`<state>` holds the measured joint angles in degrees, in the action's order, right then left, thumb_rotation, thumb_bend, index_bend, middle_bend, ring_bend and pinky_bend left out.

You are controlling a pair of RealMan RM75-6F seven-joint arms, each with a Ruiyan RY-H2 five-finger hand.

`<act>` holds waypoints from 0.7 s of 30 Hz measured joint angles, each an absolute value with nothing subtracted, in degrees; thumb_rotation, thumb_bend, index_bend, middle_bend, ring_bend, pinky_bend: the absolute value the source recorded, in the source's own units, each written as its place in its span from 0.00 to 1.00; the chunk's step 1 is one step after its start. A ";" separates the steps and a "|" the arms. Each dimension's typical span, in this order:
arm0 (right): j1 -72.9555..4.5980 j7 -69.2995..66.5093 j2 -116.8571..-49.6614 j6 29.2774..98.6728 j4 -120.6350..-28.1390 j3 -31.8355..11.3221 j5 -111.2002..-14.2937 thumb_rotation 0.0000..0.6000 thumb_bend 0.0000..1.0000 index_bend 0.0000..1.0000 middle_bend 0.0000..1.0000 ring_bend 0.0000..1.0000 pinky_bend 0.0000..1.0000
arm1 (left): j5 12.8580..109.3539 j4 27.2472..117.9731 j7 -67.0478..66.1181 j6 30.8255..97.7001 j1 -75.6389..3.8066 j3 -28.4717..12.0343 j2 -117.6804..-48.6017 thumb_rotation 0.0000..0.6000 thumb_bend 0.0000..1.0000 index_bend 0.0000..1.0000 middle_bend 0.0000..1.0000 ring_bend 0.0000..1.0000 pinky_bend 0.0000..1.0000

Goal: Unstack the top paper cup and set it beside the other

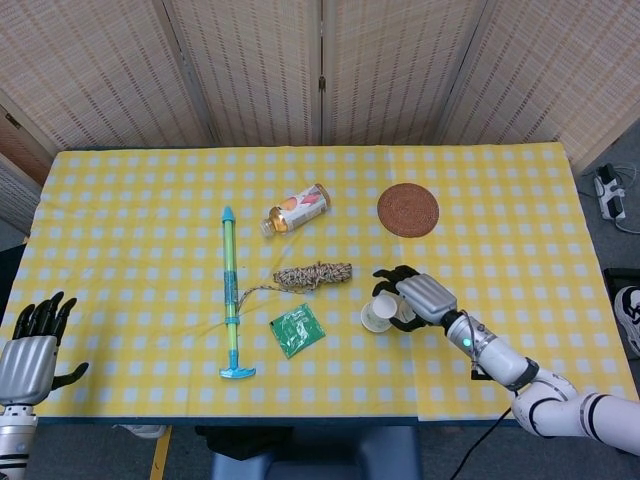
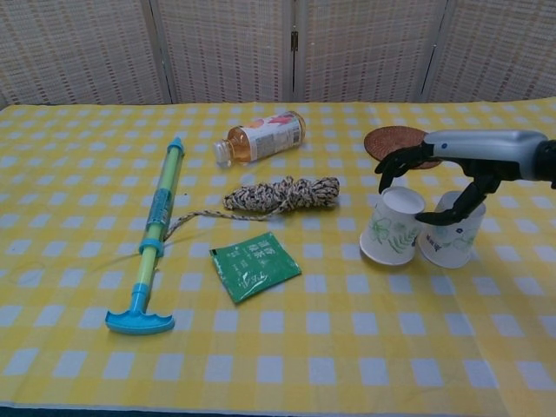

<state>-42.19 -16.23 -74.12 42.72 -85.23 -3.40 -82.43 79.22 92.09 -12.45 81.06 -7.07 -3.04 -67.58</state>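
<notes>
Two white paper cups are close together at the table's right side. The leaf-printed cup (image 2: 389, 228) (image 1: 377, 315) is tilted, mouth down to the left, its rim at or just above the cloth. The other cup (image 2: 452, 236) stands upside down right beside it, touching or nearly so; the head view hides it under the hand. My right hand (image 2: 439, 184) (image 1: 418, 297) reaches over both and holds the leaf-printed cup near its base between thumb and fingers. Off the table's front left corner, my left hand (image 1: 32, 350) holds nothing, fingers spread.
A lying bottle (image 2: 261, 135), a rope bundle (image 2: 282, 193), a green packet (image 2: 254, 265) and a blue-green pump (image 2: 156, 230) fill the middle and left. A brown round coaster (image 2: 395, 141) lies just behind my right hand.
</notes>
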 measured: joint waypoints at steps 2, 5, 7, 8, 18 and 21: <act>-42.13 -16.30 -74.20 42.96 -85.11 -3.32 -82.53 1.00 0.43 0.29 0.13 0.14 0.08 | 79.18 92.08 -12.50 81.01 -7.11 -3.07 -67.62 1.00 0.22 0.02 0.00 0.00 0.00; -42.00 -16.42 -74.16 43.45 -85.07 -3.16 -82.86 1.00 0.43 0.27 0.12 0.13 0.08 | 79.23 92.13 -12.62 80.91 -7.20 -3.06 -67.67 1.00 0.22 0.02 0.00 0.00 0.00; -41.88 -16.50 -73.97 43.76 -85.22 -3.00 -83.14 1.00 0.43 0.26 0.12 0.13 0.08 | 79.30 92.17 -12.66 80.88 -7.26 -3.06 -67.68 1.00 0.22 0.02 0.00 0.00 0.00; -41.81 -16.49 -73.87 43.92 -85.33 -2.94 -83.22 1.00 0.43 0.25 0.12 0.13 0.08 | 79.27 92.22 -12.67 80.86 -7.28 -3.09 -67.68 1.00 0.22 0.02 0.00 0.00 0.00; -37.98 -15.60 -70.95 52.79 -88.08 -3.13 -84.17 1.00 0.43 0.21 0.11 0.13 0.08 | 79.37 92.47 -12.70 81.12 -7.55 -3.50 -67.59 1.00 0.22 0.02 0.00 0.00 0.00; -34.88 -12.65 -69.94 58.59 -89.02 -3.44 -83.42 1.00 0.43 0.21 0.11 0.13 0.08 | 79.66 92.19 -12.36 81.93 -7.47 -3.76 -67.82 1.00 0.23 0.02 0.00 0.00 0.00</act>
<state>-34.88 -12.65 -69.94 58.59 -89.02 -3.44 -83.42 79.66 92.19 -12.36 81.93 -7.47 -3.76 -67.82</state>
